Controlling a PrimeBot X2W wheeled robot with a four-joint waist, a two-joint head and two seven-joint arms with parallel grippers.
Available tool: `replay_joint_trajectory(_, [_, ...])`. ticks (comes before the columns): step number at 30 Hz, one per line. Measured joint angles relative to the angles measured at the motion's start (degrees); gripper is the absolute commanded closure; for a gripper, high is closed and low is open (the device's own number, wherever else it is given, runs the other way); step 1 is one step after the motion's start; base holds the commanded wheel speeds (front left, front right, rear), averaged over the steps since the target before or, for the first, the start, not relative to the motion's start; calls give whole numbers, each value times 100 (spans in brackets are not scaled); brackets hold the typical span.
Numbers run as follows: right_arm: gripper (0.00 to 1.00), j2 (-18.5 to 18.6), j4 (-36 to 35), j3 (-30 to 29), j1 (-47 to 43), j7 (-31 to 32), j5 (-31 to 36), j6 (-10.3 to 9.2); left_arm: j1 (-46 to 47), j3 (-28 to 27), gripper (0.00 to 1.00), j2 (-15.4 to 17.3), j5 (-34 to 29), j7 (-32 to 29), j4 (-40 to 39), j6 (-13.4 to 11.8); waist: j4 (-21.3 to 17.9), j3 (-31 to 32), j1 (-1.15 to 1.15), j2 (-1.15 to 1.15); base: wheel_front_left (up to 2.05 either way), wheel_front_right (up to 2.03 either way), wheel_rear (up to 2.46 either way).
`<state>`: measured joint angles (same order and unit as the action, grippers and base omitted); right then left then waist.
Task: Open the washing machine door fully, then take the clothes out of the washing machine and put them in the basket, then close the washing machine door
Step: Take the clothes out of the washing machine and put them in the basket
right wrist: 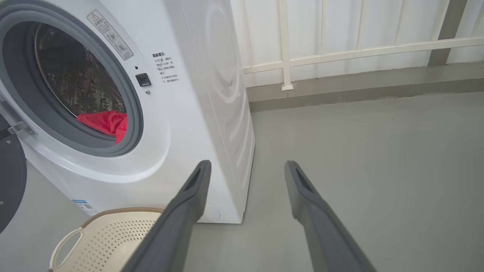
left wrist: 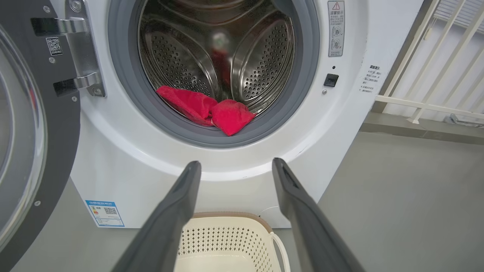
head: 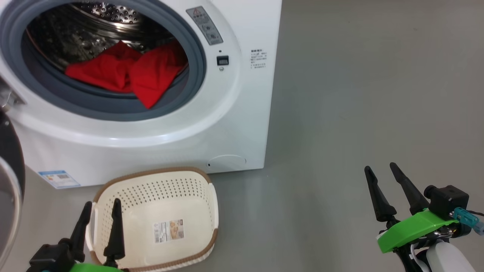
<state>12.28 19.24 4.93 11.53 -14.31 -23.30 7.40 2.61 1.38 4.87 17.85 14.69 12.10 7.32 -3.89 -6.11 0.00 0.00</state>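
The white washing machine (head: 242,124) (left wrist: 124,166) (right wrist: 211,94) stands with its door (head: 9,189) (left wrist: 34,124) (right wrist: 11,177) swung wide to the left. Red clothes (head: 128,73) (left wrist: 211,111) (right wrist: 106,122) lie at the front of the steel drum, spilling onto the grey gasket. The cream basket (head: 159,215) (left wrist: 227,241) (right wrist: 106,241) sits on the floor before the machine, holding just its paper label. My left gripper (head: 102,211) (left wrist: 236,164) hangs open above the basket's near left rim. My right gripper (head: 380,170) (right wrist: 247,166) is open over bare floor to the right of the machine.
Grey floor (head: 359,94) spreads to the right of the machine. A white railing (right wrist: 340,53) (left wrist: 435,75) on a low kerb runs behind it. A blue sticker (head: 58,178) and a round cap (head: 226,162) mark the machine's lower front.
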Motion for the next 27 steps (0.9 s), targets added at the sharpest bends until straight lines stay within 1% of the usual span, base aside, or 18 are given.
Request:
replay_joint_trajectory(5, [0, -3, -4, 0, 1, 0, 0, 0, 10, -65, 0, -7, -21, 0, 51, 0, 8, -49, 0, 0, 136, -136, 0])
replay_joint_trajectory(10, [0, -13, -7, 4, 2, 0, 0, 0, 54, -112, 0, -40, -101, 0, 79, 0, 13, -95, 0, 0, 90, -90, 0])
replay_joint_trajectory(17, [0, -37, -8, 10, 3, 0, 0, 0, 157, -92, 0, -75, -122, 0, 243, 0, 30, -164, 0, 0, 15, -15, 0])
replay_joint_trajectory(20, [0, -42, -9, 11, 5, 0, 0, 0, 197, -15, 0, -98, -122, 0, 460, 0, 30, -203, 0, 0, 0, 0, 0])
replay_joint_trajectory(23, [0, -63, -18, 12, 16, 0, 0, 0, 498, 14, 0, -109, -160, 0, 678, 0, 30, -275, 0, 0, 0, 0, 0])
replay_joint_trajectory(27, [0, -92, -65, -2, 28, 0, 0, 0, 1220, 167, 0, -101, -215, 0, 1157, 0, 41, -410, 0, 0, 0, 0, 0])
